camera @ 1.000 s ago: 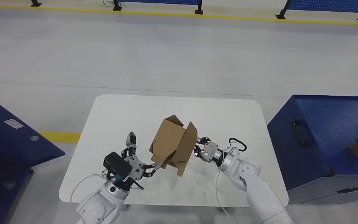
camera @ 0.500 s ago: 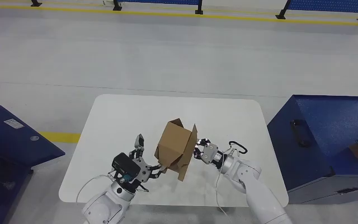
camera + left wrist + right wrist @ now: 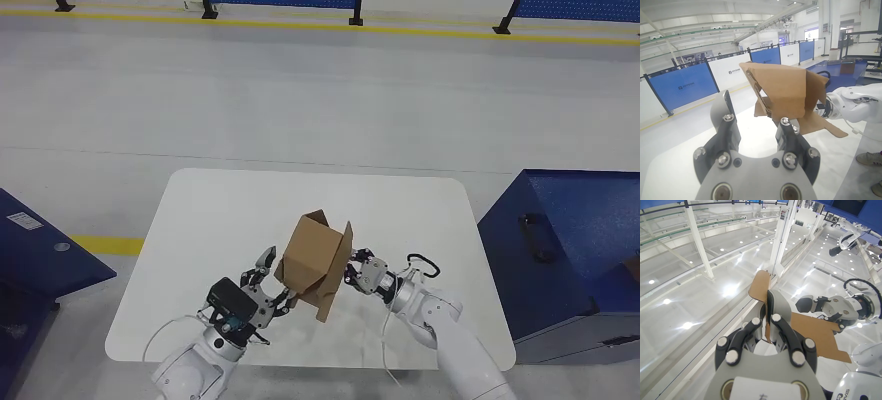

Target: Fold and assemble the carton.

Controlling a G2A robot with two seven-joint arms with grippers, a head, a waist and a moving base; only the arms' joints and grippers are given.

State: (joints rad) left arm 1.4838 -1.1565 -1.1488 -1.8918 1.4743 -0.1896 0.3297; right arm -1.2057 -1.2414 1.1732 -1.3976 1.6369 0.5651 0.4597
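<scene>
1. The right gripper (image 3: 766,311) comes in low from the front right edge and is clamped tight on a side flap of the brown corrugated cardboard carton (image 3: 318,262). The left gripper (image 3: 759,113) sits front left, fingers about half open.
2. Can't tell if the left fingertip by the carton's lower edge actually touches it.
3. The carton's half-formed and tilted with loose flaps, over the front middle of the white rounded-corner table (image 3: 200,230).
</scene>
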